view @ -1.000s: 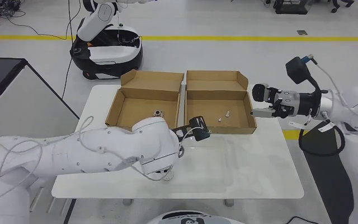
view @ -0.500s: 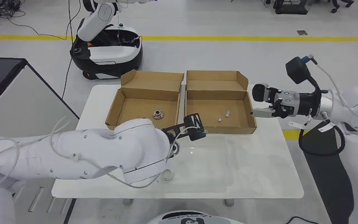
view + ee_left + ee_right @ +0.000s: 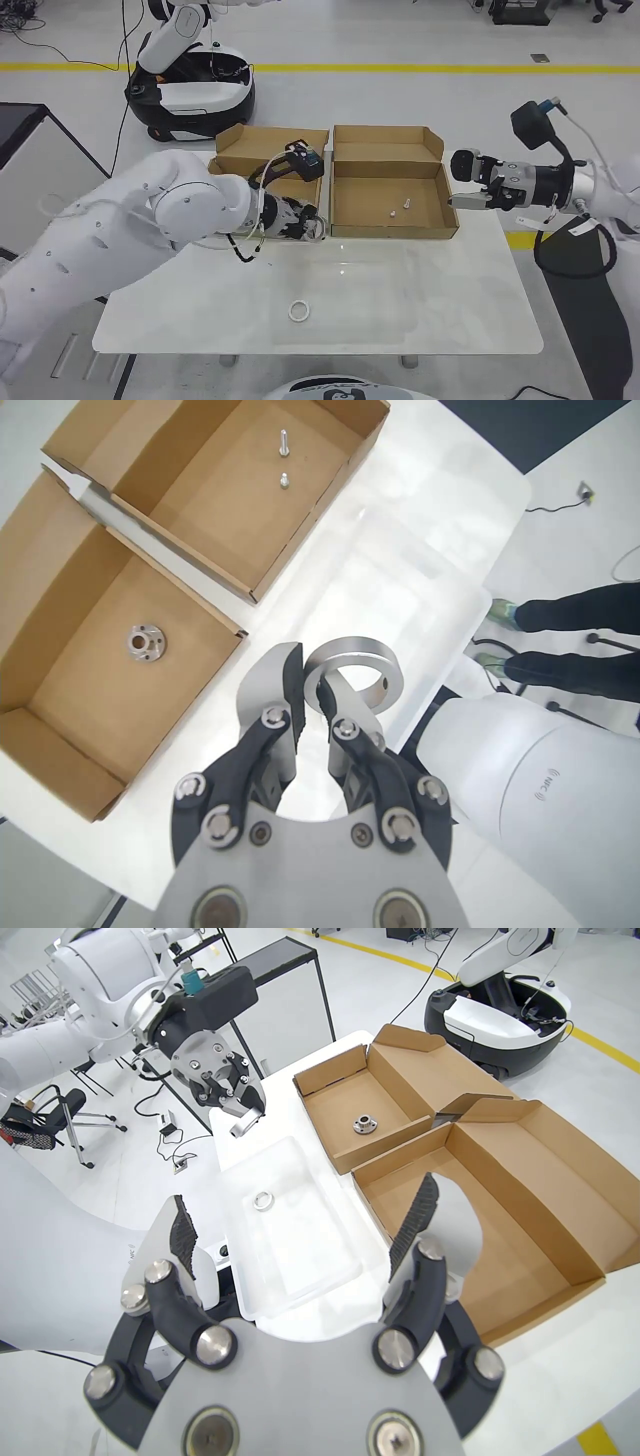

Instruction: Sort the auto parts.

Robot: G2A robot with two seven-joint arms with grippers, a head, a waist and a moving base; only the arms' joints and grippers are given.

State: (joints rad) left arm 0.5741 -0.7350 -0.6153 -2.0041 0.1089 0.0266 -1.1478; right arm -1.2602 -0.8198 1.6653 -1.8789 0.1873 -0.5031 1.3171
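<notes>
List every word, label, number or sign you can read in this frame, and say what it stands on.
There is no readable text on the task's things.
Cardboard box holding the flange: plain, no print.
Cardboard box holding the two bolts: plain, no print.
Metal ring in the left hand: bare metal, no marking seen.
Flange, bolts and the loose ring in the tray: too small to tell.

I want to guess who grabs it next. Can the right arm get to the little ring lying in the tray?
Probably yes. The ring lies in a clear plastic tray with walls around it, and the right gripper is open and empty. It sits far across, though.
</notes>
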